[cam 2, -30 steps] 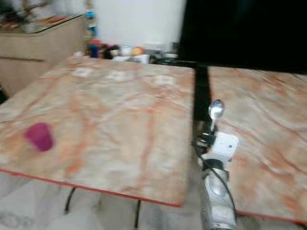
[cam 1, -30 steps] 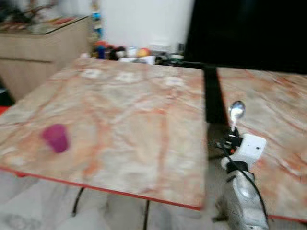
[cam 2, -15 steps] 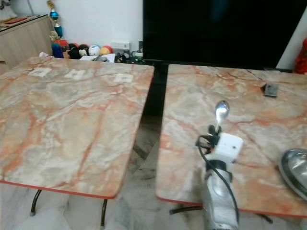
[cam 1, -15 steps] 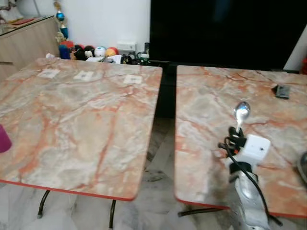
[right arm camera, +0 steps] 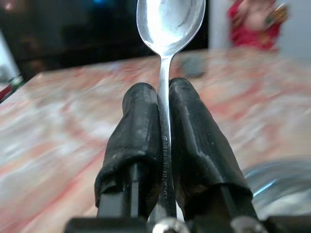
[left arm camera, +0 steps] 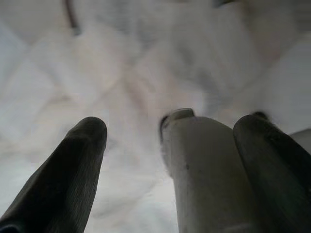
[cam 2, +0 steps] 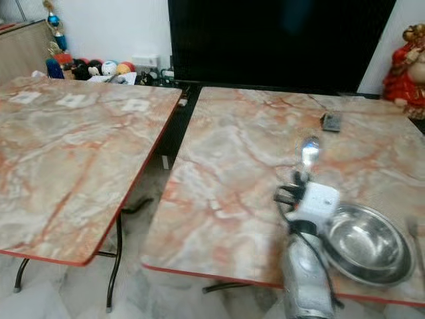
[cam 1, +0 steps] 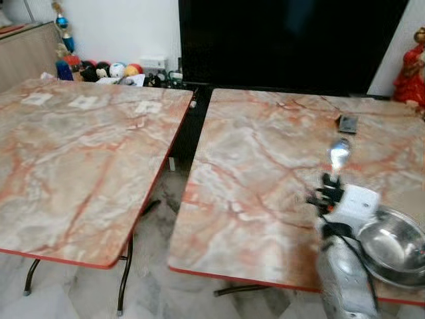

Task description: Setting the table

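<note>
Two marble-patterned tables stand side by side with a gap between them: the left table (cam 1: pixel 73 173) and the right table (cam 1: pixel 265 173). Behind them is a large black screen (cam 1: pixel 292 40), with a red figurine (cam 1: pixel 410 66) to its right. A steel bowl (cam 2: pixel 364 243) sits near the right table's front edge, and a small dark object (cam 1: pixel 347 123) lies farther back. The right hand (right arm camera: pixel 164 109) is raised above the right table just left of the bowl, clamped on an upright spoon (right arm camera: pixel 167 29). The left hand (left arm camera: pixel 170 141) hangs spread apart above pale floor.
</note>
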`<state>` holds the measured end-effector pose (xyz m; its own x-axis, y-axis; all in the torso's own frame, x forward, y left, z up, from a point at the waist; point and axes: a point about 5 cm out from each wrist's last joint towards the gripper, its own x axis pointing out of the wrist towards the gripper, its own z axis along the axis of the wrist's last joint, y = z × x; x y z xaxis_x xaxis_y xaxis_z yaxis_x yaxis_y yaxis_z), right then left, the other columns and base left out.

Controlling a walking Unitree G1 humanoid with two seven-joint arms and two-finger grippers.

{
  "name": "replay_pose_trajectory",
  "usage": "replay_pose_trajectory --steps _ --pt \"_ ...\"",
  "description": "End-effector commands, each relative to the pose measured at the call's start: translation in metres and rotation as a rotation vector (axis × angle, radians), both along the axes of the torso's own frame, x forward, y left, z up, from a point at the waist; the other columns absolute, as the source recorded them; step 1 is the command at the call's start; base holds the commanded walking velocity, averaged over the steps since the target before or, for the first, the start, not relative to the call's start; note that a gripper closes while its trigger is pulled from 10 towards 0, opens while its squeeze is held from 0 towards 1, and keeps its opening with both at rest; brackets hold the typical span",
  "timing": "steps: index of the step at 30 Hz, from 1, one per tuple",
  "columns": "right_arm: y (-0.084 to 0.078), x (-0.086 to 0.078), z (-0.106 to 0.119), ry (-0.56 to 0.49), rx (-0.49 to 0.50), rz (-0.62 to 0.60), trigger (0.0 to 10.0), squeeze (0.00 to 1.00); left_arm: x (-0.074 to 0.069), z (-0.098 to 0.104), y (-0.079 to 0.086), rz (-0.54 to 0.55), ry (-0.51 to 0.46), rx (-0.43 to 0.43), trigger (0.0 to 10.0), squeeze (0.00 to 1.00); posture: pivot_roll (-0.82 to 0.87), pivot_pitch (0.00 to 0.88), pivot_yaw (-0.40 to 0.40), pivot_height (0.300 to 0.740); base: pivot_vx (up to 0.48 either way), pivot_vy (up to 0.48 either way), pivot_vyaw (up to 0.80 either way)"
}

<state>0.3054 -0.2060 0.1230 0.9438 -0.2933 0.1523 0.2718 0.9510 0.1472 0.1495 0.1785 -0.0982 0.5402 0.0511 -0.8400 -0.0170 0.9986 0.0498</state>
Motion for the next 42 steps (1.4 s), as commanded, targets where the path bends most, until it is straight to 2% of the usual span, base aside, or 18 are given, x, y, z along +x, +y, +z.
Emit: replay_pose_trajectory --steps 1,11,18,22,29,34,38,42 --pt "0.008 0.004 0.007 -0.027 0.006 0.019 10.0 0.00 -0.009 -0.003 0.003 0.016 0.038 0.000 10.0 0.00 0.02 0.000 -0.029 0.740 0.000 -0.472 0.00" --pt "-0.003 0.004 0.014 -0.045 -0.009 -0.038 10.0 0.00 -0.008 -0.003 0.003 0.019 0.035 0.000 10.0 0.00 0.02 0.000 -0.028 0.740 0.000 -0.472 0.00" --pt "-0.013 -0.008 0.009 -0.015 -0.015 -0.119 10.0 0.00 -0.008 -0.003 0.003 0.028 0.041 0.003 10.0 0.00 0.02 0.000 -0.027 0.740 0.000 -0.182 0.00" --pt "-0.035 -0.024 0.002 0.035 -0.027 -0.243 10.0 0.00 -0.008 -0.003 0.003 0.021 0.042 0.003 10.0 0.00 0.00 0.000 -0.019 0.740 0.000 0.000 0.00" --pt "-0.048 -0.022 -0.003 0.104 -0.042 -0.258 10.0 0.00 -0.006 -0.003 0.003 0.020 0.038 0.001 10.0 0.00 0.00 0.000 -0.023 0.740 0.000 0.000 0.00" --pt "-0.046 -0.016 0.000 0.116 -0.049 -0.229 10.0 0.00 -0.007 -0.003 0.002 0.055 0.038 -0.016 10.0 0.00 0.00 0.000 -0.026 0.740 0.000 0.000 0.00" --pt "-0.040 -0.010 0.000 0.123 -0.025 -0.195 10.0 0.00 -0.007 -0.003 0.002 0.056 0.041 -0.015 10.0 0.00 0.01 0.000 -0.027 0.740 0.000 0.427 0.00" --pt "-0.036 -0.008 -0.002 0.139 -0.010 -0.183 10.0 0.00 -0.007 -0.003 0.002 0.043 0.041 -0.008 10.0 0.00 0.01 0.000 -0.028 0.740 0.000 0.000 -0.76"
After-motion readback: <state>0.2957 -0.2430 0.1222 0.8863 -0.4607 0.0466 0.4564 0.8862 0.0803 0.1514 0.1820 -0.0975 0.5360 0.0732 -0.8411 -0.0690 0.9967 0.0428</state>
